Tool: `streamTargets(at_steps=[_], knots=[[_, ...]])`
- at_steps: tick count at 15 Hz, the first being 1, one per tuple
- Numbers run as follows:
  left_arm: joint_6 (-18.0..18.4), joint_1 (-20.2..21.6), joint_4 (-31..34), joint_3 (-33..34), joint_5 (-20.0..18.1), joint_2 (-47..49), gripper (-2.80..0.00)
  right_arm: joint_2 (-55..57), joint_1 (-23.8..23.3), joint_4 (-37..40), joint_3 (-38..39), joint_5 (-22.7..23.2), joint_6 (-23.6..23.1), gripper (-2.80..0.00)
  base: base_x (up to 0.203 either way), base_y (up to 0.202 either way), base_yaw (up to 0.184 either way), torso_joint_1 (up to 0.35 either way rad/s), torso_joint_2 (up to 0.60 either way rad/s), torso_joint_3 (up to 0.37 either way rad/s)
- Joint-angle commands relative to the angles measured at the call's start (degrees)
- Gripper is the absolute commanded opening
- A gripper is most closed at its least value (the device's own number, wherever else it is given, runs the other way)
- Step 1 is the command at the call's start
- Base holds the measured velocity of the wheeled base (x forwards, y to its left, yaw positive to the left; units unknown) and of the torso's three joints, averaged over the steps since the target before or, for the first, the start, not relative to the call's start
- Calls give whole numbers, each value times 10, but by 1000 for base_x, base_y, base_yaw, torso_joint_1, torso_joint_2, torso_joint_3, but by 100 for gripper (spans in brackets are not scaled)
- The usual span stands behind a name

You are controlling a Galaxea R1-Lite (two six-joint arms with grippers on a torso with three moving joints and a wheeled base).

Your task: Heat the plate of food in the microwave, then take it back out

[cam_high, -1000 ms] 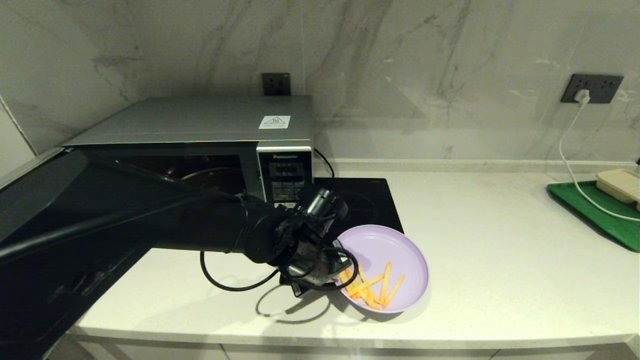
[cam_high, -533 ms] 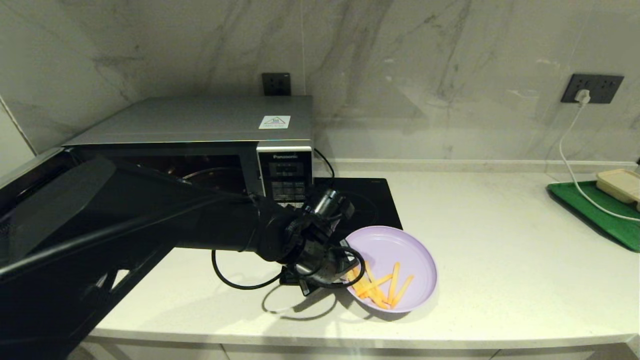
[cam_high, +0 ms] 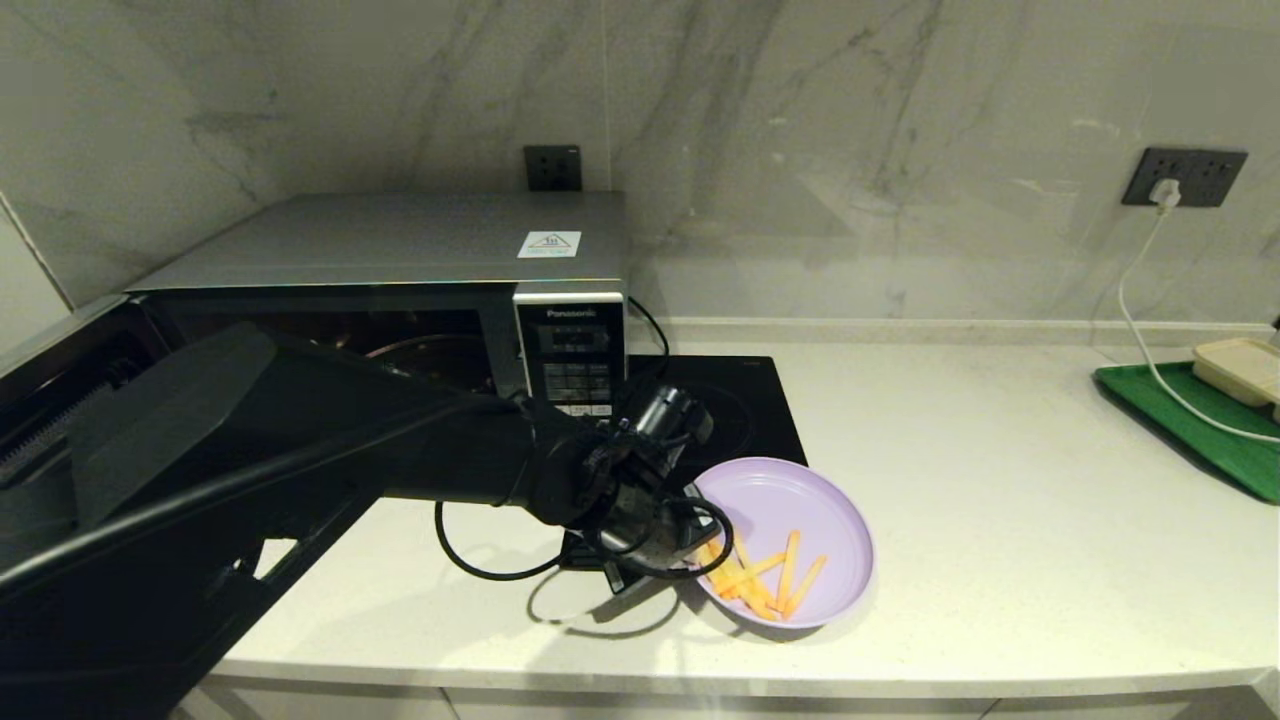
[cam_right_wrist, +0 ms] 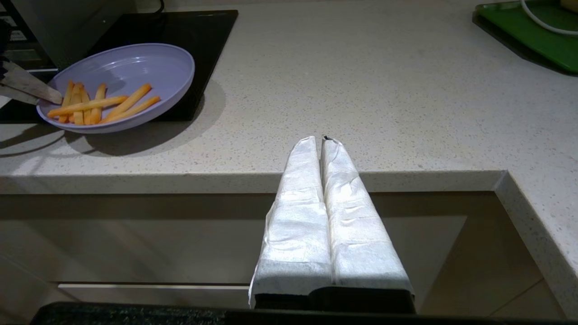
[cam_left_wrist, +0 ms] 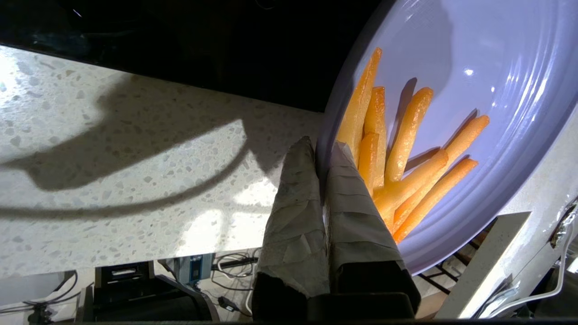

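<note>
The lilac plate of food (cam_high: 800, 500) carries several orange fries (cam_high: 765, 580) and hangs slightly tilted, low over the counter at the hob's front corner. My left gripper (cam_high: 690, 550) is shut on the plate's left rim. The left wrist view shows that gripper (cam_left_wrist: 323, 146) pinching the rim of the plate (cam_left_wrist: 496, 67), one finger inside next to the fries (cam_left_wrist: 406, 135). The silver microwave (cam_high: 400, 240) stands behind on the left, its door swung open and its cavity (cam_high: 430, 355) showing. My right gripper (cam_right_wrist: 321, 139) is shut and empty, parked below the counter's front edge, with the plate (cam_right_wrist: 135, 67) to its far left.
A black induction hob (cam_high: 740, 400) lies right of the microwave, behind the plate. At the far right a green tray (cam_high: 1200, 430) holds a beige box (cam_high: 1240, 365), and a white cable (cam_high: 1140, 330) runs to the wall socket (cam_high: 1183, 177). The counter's front edge (cam_high: 700, 680) is close.
My left arm has carried the plate a little to the right, away from the microwave, still gripping its rim. The right arm has not moved.
</note>
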Motion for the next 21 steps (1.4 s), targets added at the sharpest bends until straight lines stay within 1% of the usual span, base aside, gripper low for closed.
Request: streamTargets(at_steps=[1, 3, 4, 5, 10, 13, 17, 18, 20, 21], knots=[[-4, 0, 2, -5, -2, 9, -280, 0, 0, 0, 0, 0, 0, -280, 0, 0, 0, 0, 0, 0], [-4, 0, 3, -5, -1, 11, -280, 0, 0, 0, 0, 0, 0, -280, 0, 0, 0, 0, 0, 0], [-4, 0, 3, -5, -1, 12, -221, 0, 0, 0, 0, 0, 0, -280, 0, 0, 0, 0, 0, 0], [-4, 0, 2, -5, -1, 13, 0, 0, 0, 0, 0, 0, 0, -280, 0, 0, 0, 0, 0, 0], [-3, 0, 2, -5, 0, 15, 0, 0, 0, 0, 0, 0, 0, -280, 0, 0, 0, 0, 0, 0], [-3, 0, 4, -1, 0, -5, 0, 0, 0, 0, 0, 0, 0, -280, 0, 0, 0, 0, 0, 0], [-3, 2, 54, 5, 5, -63, 0, 0, 0, 0, 0, 0, 0, -280, 0, 0, 0, 0, 0, 0], [-2, 4, 60, 15, 5, -84, 0, 0, 0, 0, 0, 0, 0, -280, 0, 0, 0, 0, 0, 0], [4, 5, 62, 59, 7, -122, 0, 0, 0, 0, 0, 0, 0, -280, 0, 0, 0, 0, 0, 0], [8, 6, 61, 80, 14, -140, 0, 0, 0, 0, 0, 0, 0, -280, 0, 0, 0, 0, 0, 0]])
